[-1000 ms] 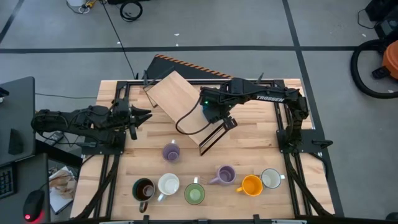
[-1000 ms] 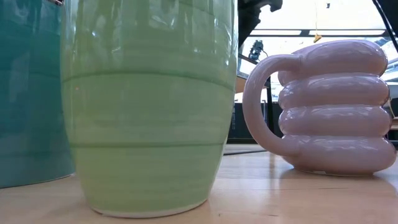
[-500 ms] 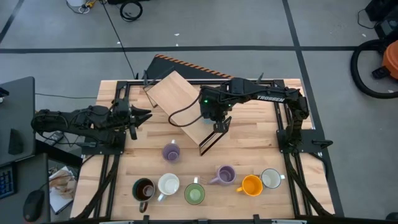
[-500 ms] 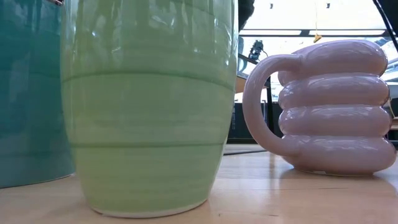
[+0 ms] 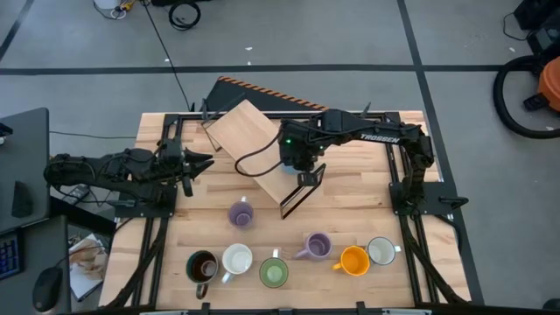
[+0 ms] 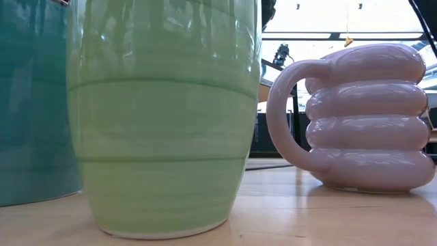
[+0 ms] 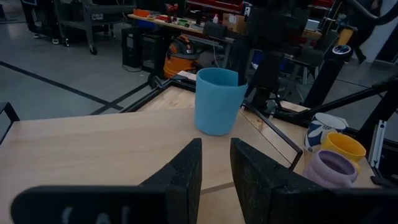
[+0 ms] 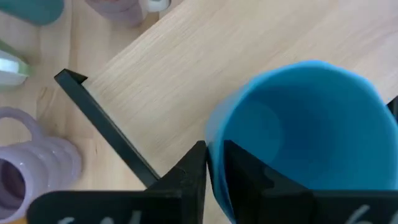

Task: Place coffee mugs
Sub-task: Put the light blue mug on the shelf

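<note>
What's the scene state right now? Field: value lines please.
right hand: part open astride blue mug's rim, mug on wooden board
left hand: empty, slightly open, waiting at left
front row: brown mug, white mug, green mug, ribbed lilac mug, orange mug, second white mug
behind row: second lilac mug

8 coffee mugs (image 5: 241, 213), 1 shelf (image 5: 262, 157)
</note>
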